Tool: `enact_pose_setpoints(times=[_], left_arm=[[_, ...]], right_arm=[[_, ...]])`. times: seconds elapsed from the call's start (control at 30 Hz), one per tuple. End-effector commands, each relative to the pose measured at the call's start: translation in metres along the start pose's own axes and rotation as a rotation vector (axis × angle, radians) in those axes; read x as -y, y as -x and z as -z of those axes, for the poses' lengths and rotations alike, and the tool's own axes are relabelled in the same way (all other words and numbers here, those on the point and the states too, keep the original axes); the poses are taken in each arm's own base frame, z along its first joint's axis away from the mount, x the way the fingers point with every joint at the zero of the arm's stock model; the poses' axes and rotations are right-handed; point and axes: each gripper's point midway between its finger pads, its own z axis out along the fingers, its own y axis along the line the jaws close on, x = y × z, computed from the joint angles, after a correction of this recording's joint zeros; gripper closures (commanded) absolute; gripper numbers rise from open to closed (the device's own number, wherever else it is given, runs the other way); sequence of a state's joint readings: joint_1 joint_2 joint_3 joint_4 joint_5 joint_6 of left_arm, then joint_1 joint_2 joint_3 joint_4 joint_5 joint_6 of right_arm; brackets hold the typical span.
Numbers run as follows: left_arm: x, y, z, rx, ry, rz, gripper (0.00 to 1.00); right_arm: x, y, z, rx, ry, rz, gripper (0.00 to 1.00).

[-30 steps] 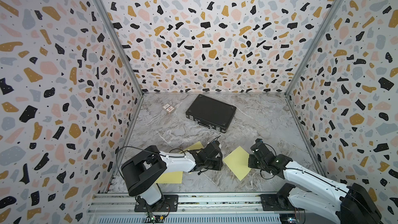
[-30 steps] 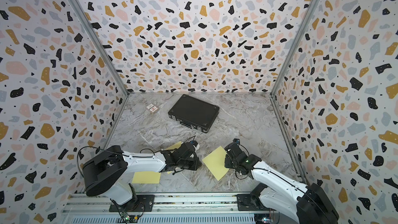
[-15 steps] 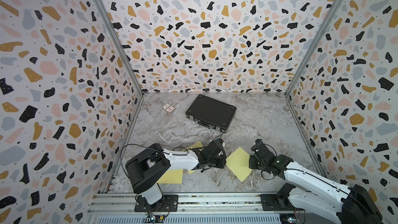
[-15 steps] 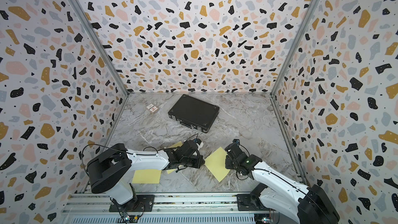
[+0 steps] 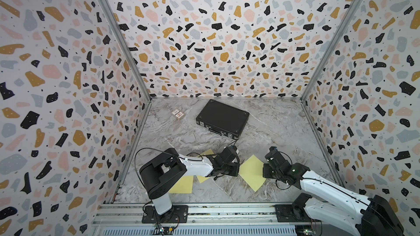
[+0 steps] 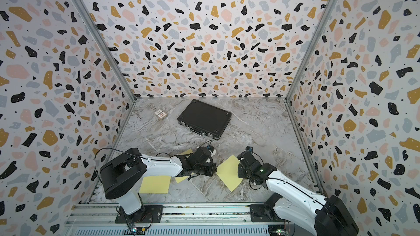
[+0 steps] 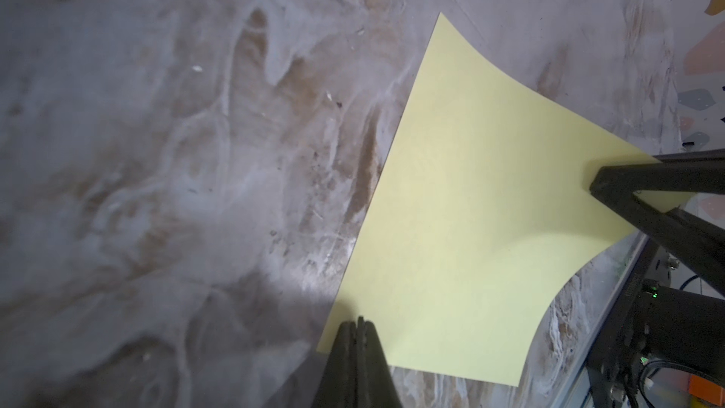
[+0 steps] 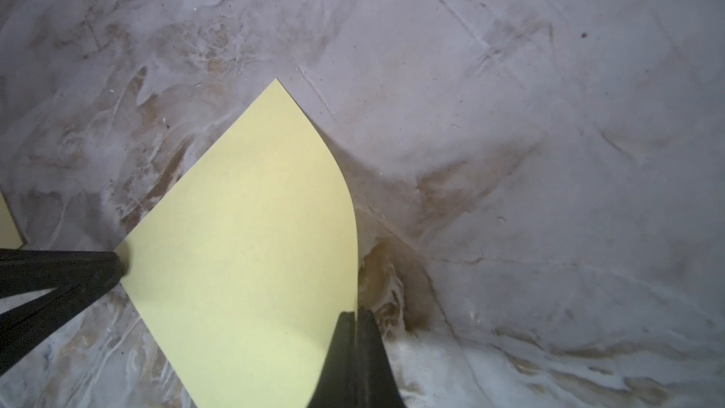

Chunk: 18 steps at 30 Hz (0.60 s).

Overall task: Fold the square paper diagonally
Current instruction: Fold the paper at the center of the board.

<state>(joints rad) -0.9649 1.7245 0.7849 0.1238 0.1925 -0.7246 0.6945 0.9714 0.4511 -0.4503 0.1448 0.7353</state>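
Note:
The square paper [image 5: 252, 172] [image 6: 229, 172] is pale yellow and lies turned like a diamond on the marble floor between my two arms. My left gripper [image 5: 238, 171] [image 7: 359, 321] is shut on its left corner. My right gripper [image 5: 263, 171] [image 8: 355, 313] is shut on the opposite right corner. In the left wrist view the paper [image 7: 482, 209] bows, with the right gripper's fingers [image 7: 612, 186] at its far corner. The right wrist view shows the paper [image 8: 243, 249] curving up to my jaws, and the left gripper's fingers [image 8: 113, 264] pinch the other corner.
Two more yellow sheets lie at the front left: one [image 5: 181, 185] by the left arm's base, another [image 5: 205, 154] partly under the left forearm. A black case [image 5: 222, 118] and a small card box [image 5: 178, 113] sit toward the back. Patterned walls enclose three sides.
My left gripper has slid right to the paper's left corner and closed on it. The right gripper has stayed shut at the right corner.

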Motion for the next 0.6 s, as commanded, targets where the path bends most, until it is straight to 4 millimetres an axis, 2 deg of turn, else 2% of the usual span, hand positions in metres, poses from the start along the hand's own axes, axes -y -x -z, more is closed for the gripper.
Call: enact_pose_setpoints(times=[0.0,0.4,0.57], left_arm=[[-0.008,0.005,-0.001,0.011,0.039,-0.003,0.93],[-0.005,0.006,0.001,0.011,0.022,0.003,0.93],[0.004,0.006,0.002,0.007,-0.022,0.003,0.9]], right_arm=[[-0.002,0.005,0.006,0.01,0.008,-0.002,1.0],[-0.004,0.006,0.006,0.009,0.016,-0.004,1.0],[-0.003,0.005,0.005,0.006,0.01,-0.002,1.0]])
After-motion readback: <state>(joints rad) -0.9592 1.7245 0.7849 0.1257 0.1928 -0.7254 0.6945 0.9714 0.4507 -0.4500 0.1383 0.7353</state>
